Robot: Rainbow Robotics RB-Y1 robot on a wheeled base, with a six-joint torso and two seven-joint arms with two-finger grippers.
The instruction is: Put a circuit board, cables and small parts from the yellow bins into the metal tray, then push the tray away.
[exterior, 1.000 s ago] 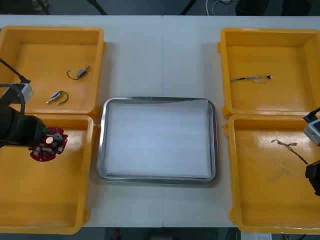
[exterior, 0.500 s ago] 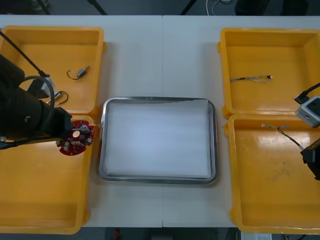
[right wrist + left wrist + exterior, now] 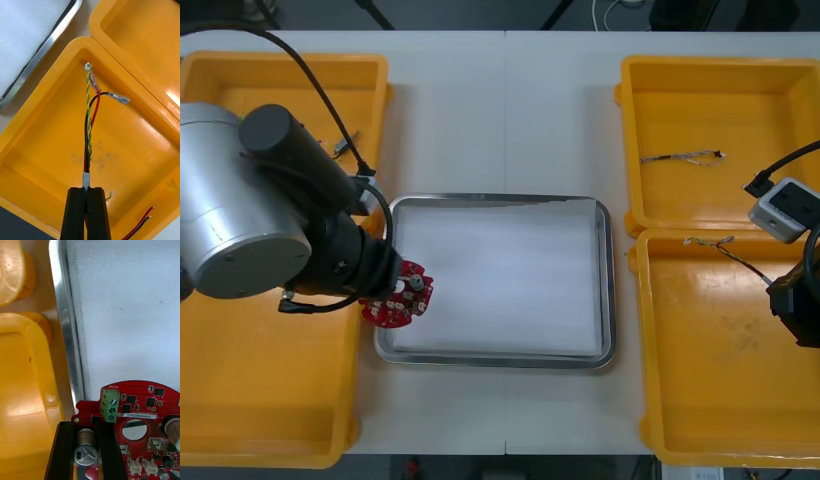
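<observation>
My left gripper (image 3: 384, 287) is shut on a round red circuit board (image 3: 403, 299) and holds it over the left rim of the metal tray (image 3: 500, 200). In the left wrist view the black fingers (image 3: 63, 450) clamp a silver cylinder on the board (image 3: 144, 410), which reaches over the tray's rim (image 3: 66, 330) and white inside. At the right edge of the table my right gripper (image 3: 780, 290) is shut on a red and yellow cable (image 3: 728, 258) above the near right bin (image 3: 720, 410). The cable (image 3: 90, 120) rises from the closed fingers (image 3: 77, 213).
The far right bin (image 3: 710, 70) holds a thin cable (image 3: 680, 157). A small metal part (image 3: 340, 146) peeks out by my left arm in the far left bin. Another red and black cable end (image 3: 139, 224) lies beside my right fingers. The near left bin (image 3: 270, 400) sits under my left arm.
My left gripper has carried the circuit board rightward out of the near left bin to the tray's left rim. My right gripper has drawn the cable up and toward the bin's far wall.
</observation>
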